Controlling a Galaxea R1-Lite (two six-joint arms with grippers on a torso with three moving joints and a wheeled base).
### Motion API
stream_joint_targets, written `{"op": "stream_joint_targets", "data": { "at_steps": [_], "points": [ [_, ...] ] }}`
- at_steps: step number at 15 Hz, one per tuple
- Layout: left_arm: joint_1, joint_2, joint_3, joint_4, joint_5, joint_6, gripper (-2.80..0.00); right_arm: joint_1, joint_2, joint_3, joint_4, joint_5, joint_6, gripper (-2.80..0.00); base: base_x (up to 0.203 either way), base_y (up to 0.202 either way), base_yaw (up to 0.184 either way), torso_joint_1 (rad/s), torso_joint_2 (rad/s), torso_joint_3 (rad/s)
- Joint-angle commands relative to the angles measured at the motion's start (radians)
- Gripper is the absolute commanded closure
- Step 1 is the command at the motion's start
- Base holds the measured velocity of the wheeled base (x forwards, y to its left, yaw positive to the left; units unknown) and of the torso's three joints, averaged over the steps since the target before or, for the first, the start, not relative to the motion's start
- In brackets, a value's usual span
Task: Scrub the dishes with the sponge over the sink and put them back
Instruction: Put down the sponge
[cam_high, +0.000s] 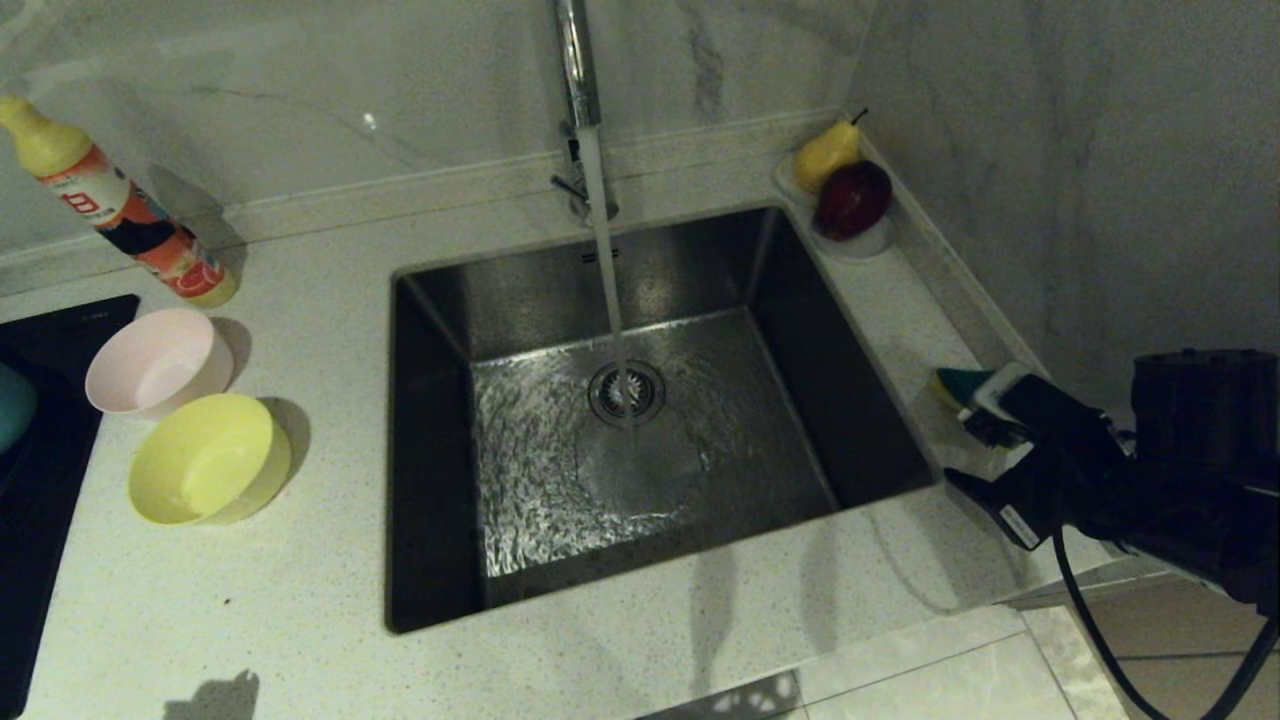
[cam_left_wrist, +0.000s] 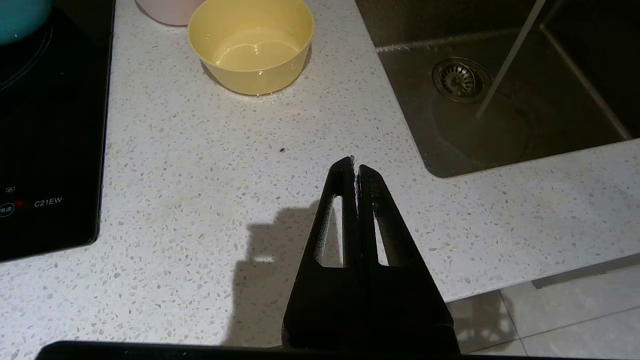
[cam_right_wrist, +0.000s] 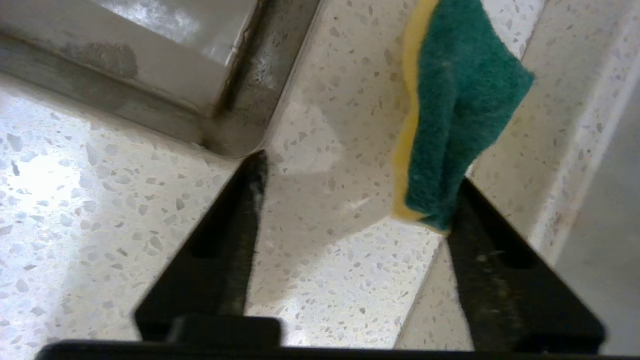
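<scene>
A: On the tabletop (cam_high: 300, 600) to the right of the sink (cam_high: 440, 330), what is the right gripper (cam_right_wrist: 355, 170) doing?

B: It sits low over the speckled stone near the sink's right rim. Its fingers (cam_right_wrist: 225, 250) are spread wide, with bare tabletop showing between them.

A: And the sponge (cam_right_wrist: 450, 110)?

B: It stands on edge against the inner face of one finger, green scouring side toward that finger, yellow foam toward the gap. The other finger is well clear of it, so nothing is pinching it. From the head camera a green and yellow corner of it pokes out just beyond the gripper, near the raised edge by the wall.

A: Where are the dishes?

B: Left of the sink. The pink bowl (cam_high: 158, 362) and the yellow bowl (cam_high: 208, 458) stand upright, close together on the tabletop. A bit of the blue bowl (cam_high: 12, 405) shows at the far left, over the black cooktop (cam_high: 40, 500).

A: The left gripper (cam_left_wrist: 356, 165)?

B: Parked above the tabletop's front part, fingers pressed together, holding nothing.

A: Anything else?

B: Water runs from the tap (cam_high: 578, 60) onto the drain strainer (cam_high: 626, 392). A detergent bottle (cam_high: 120, 205) stands by the back wall, and a pear (cam_high: 826, 152) and a dark red fruit (cam_high: 852, 198) lie in a small white dish (cam_high: 870, 240) at the back right corner.
</scene>
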Motion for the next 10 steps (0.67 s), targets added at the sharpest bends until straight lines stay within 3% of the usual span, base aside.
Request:
{"op": "stream_joint_targets", "data": {
  "at_steps": [1, 4, 8, 10],
  "points": [
    [0.000, -0.002, 0.040, -0.002, 0.001, 0.000, 0.00, 0.009, 0.002, 0.008, -0.002, 0.000, 0.000, -2.80, 0.000, 0.000, 0.000, 0.000, 0.00, 0.000],
    [0.000, -0.002, 0.040, -0.002, 0.001, 0.000, 0.00, 0.013, 0.000, 0.025, -0.024, 0.002, 0.012, -2.80, 0.000, 0.000, 0.000, 0.000, 0.00, 0.000],
    [0.000, -0.002, 0.040, -0.002, 0.001, 0.000, 0.00, 0.030, 0.003, 0.041, -0.028, -0.003, 0.089, -2.80, 0.000, 0.000, 0.000, 0.000, 0.00, 0.000],
    [0.000, -0.002, 0.040, -0.002, 0.001, 0.000, 0.00, 0.031, 0.005, 0.031, -0.033, -0.045, 0.090, -2.80, 0.000, 0.000, 0.000, 0.000, 0.00, 0.000]
  ]
}}
